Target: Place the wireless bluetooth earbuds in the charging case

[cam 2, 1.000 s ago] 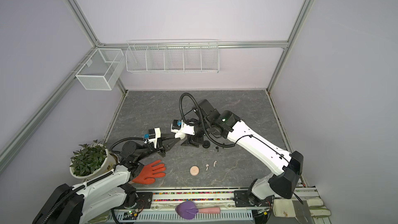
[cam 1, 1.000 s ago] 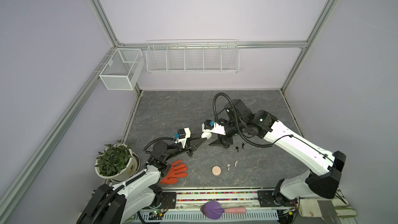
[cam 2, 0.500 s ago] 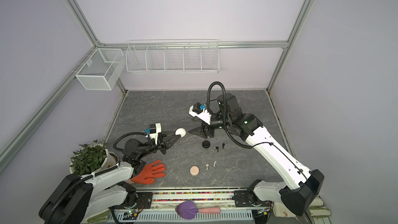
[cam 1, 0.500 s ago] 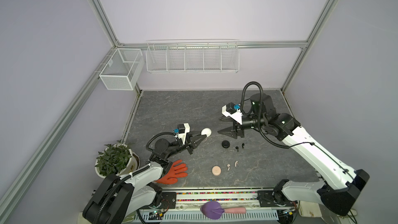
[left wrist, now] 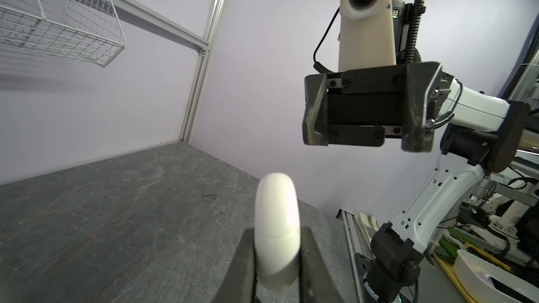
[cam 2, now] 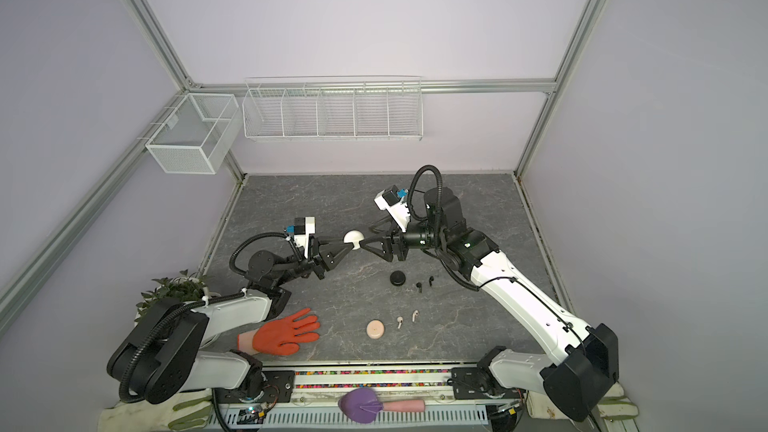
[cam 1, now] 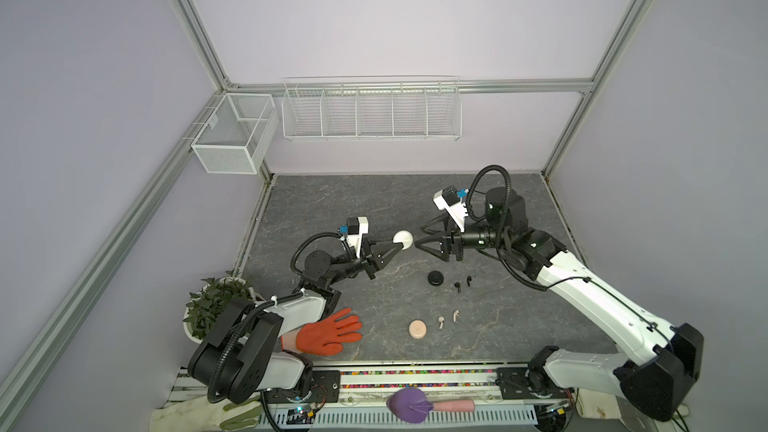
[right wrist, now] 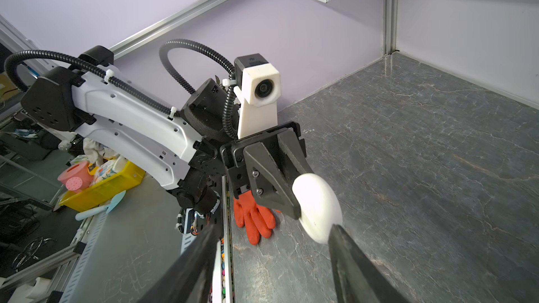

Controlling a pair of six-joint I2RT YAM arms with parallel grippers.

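Left gripper [cam 1: 395, 246]: clamping the white case [cam 1: 402, 238], lifted, centre frame.
Right gripper [cam 1: 419, 238]: hanging wide open just right of it, gripping nothing.
Earbuds: black pair [cam 1: 457, 285], pink pair [cam 1: 441, 321] lying loose, lower centre-right; white ones not showing.
Progress: probably early; four waiting.
Surface: grey stone table [cam 1: 332, 201]; lilac walls, wire baskets [cam 1: 370, 110] upper centre.

Robotics lab test cell. An aluminium frame [cam 1: 198, 35] with lilac wall panels [cam 1: 374, 14] encloses a grey stone-pattern table [cam 1: 374, 205]. Wire baskets [cam 1: 371, 118] hang on the far wall. The left arm [cam 1: 291, 313] and right arm [cam 1: 590, 297] mount at the near rail [cam 1: 415, 380]. A yellow bin [right wrist: 108, 188] and clutter sit outside the cell.
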